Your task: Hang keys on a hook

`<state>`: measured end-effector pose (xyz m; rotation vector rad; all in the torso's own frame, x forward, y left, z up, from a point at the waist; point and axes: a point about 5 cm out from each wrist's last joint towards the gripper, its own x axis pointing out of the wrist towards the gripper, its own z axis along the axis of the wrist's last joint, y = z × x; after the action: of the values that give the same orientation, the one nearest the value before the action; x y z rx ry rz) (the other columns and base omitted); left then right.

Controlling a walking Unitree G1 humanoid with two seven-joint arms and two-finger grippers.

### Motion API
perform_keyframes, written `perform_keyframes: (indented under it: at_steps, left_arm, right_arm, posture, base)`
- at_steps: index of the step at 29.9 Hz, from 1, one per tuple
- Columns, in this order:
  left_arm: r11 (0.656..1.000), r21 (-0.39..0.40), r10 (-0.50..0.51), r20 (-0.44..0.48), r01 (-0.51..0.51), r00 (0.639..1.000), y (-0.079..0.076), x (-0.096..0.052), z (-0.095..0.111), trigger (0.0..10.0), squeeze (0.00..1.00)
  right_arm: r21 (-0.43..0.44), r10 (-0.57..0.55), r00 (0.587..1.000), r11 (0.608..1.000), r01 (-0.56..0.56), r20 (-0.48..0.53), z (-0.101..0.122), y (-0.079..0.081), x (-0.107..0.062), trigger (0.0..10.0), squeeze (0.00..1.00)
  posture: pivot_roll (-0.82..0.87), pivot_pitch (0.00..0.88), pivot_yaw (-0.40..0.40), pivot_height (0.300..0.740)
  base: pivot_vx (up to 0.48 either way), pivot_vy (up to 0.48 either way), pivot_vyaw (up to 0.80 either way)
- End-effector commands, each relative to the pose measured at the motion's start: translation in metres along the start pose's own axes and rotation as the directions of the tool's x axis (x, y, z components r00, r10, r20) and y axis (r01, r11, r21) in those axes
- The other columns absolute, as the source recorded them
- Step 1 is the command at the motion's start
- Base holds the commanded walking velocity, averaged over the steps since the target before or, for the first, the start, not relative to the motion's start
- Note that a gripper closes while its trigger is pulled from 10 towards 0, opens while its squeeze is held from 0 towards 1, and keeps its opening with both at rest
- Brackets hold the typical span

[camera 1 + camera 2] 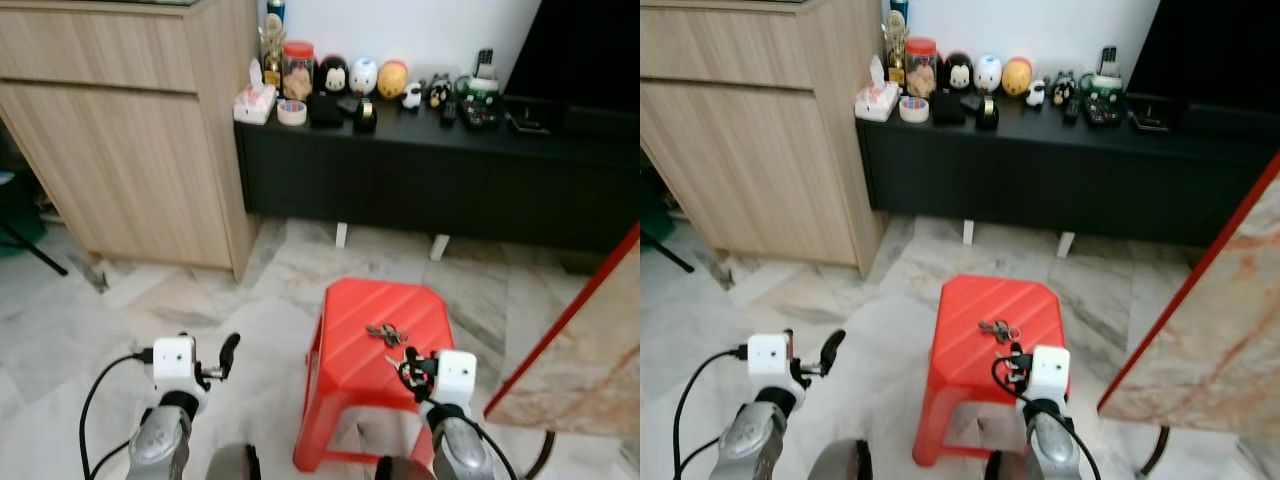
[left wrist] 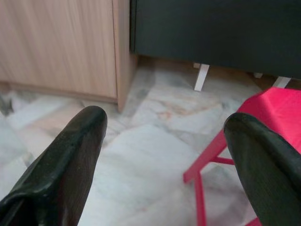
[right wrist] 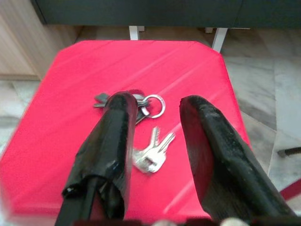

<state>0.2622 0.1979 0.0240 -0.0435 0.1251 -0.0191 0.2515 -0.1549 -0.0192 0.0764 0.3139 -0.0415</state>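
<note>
Keys point(image 3: 149, 141): a small metal bunch on a split ring, silver blades fanned out, with one darker piece at the ring. It lies flat near the middle of the stool seat, not yet lifted.
Stool point(image 1: 350, 370): red moulded plastic, squarish seat with rounded corners and shallow diagonal ribs, splayed legs. It serves as the landmark.
Right claw point(image 3: 155, 136): above the stool seat, directly over the keys. Fingers apart, one on each side of the bunch, gripping nothing. Fingers are long, black and glossy.
Left claw point(image 2: 164, 136): beside the stool, over the floor, fingers spread wide, empty.
Floor point(image 1: 200, 300): polished marble-pattern tiles around the stool.
Cabinet point(image 1: 450, 180): low, black, behind the stool, carrying small figurines and jars.
Progress: early stage. Judged remaining: close on keys, lift, carry, hang.
</note>
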Motion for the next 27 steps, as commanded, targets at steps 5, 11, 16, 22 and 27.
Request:
perform_keyframes:
  at_steps: [5,11,16,22,27]
  left_arm:
    - [1.000,0.001,-0.010,-0.010,0.010,1.000,-0.001,0.000,-0.001,10.0,0.00]
    - [1.000,0.002,-0.011,-0.010,0.011,1.000,-0.002,0.000,-0.001,10.0,0.00]
    - [1.000,0.002,-0.013,-0.009,0.013,1.000,-0.002,0.000,-0.001,10.0,0.00]
    - [1.000,0.003,-0.013,-0.008,0.013,1.000,-0.002,0.000,-0.001,10.0,0.00]
    - [1.000,0.006,-0.015,-0.012,0.015,1.000,-0.003,0.000,-0.002,10.0,0.00]
  right_arm:
    - [0.016,-0.010,1.000,1.000,0.009,0.020,0.004,-0.001,0.001,10.0,0.00]
    - [0.018,-0.002,1.000,1.000,0.001,0.014,0.003,-0.001,0.000,10.0,0.00]
    - [-0.008,0.031,0.999,0.999,-0.031,-0.011,0.000,0.002,-0.001,10.0,0.00]
    - [-0.033,0.021,0.997,0.999,-0.023,-0.079,-0.009,0.001,-0.002,10.0,0.00]
    - [-0.071,0.021,0.984,0.997,-0.034,-0.179,-0.023,-0.001,-0.007,10.0,0.00]
  posture:
    - [-0.01,0.019,-0.074,0.610]
    - [-0.01,0.019,-0.074,0.610]
    - [-0.01,0.019,-0.074,0.610]
    - [-0.01,0.022,-0.074,0.610]
    - [-0.01,0.026,-0.074,0.610]
  base:
    - [0.297,0.000,0.00]
    - [0.276,0.000,0.00]
    - [0.274,0.000,0.00]
    - [0.091,0.000,0.00]
    - [0.000,0.000,0.00]
